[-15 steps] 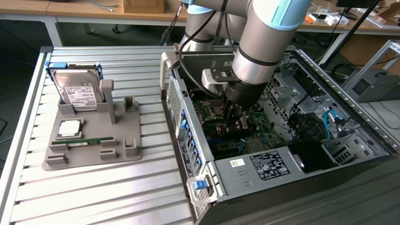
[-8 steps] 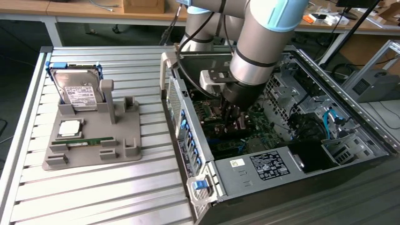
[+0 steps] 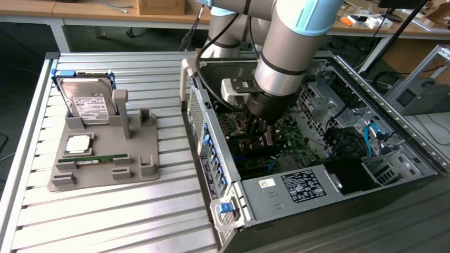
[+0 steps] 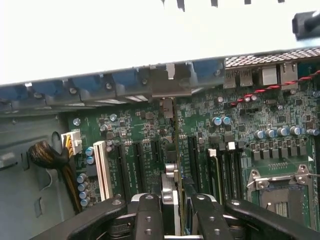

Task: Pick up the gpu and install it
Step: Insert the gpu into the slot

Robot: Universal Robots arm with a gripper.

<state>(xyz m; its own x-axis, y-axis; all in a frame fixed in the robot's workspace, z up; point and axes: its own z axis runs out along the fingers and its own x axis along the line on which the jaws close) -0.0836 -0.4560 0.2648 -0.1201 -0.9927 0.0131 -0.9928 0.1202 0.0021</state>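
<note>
- Silver-grey robot arm with pale blue joint caps reaches down into the open black desktop computer case (image 3: 393, 132), which lies on its side on the ribbed metal table (image 3: 105, 221).
- Its black gripper (image 4: 178, 210) hangs low over the green motherboard (image 4: 250, 145) inside the case; in the exterior view the gripper (image 3: 262, 132) sits near the middle of the board.
- Both black fingers (image 4: 147, 215) stand partly closed, pressing from either side on the gpu (image 4: 171, 195), a thin dark circuit card with a silvery metal edge seen edge-on between them.
- That card stands upright over the row of long black expansion slots (image 4: 192, 155), in line with one of them; whether its lower edge is seated I cannot tell.
- A white slot (image 4: 102, 162) and a bundle of yellow and black wires (image 4: 47, 155) lie on the far side of those slots from the silver processor socket (image 4: 280, 185).
- Blue latches (image 4: 100, 82) line the case wall beside the board.
- Outside the case, on the exterior view's left, a grey plastic parts holder (image 3: 140, 158) rests on the table.
- It carries a boxy silver hard drive with a white label (image 3: 88, 103) standing upright, a square silver processor chip (image 3: 79, 143) and a slim green memory stick (image 3: 102, 158) lying flat.
</note>
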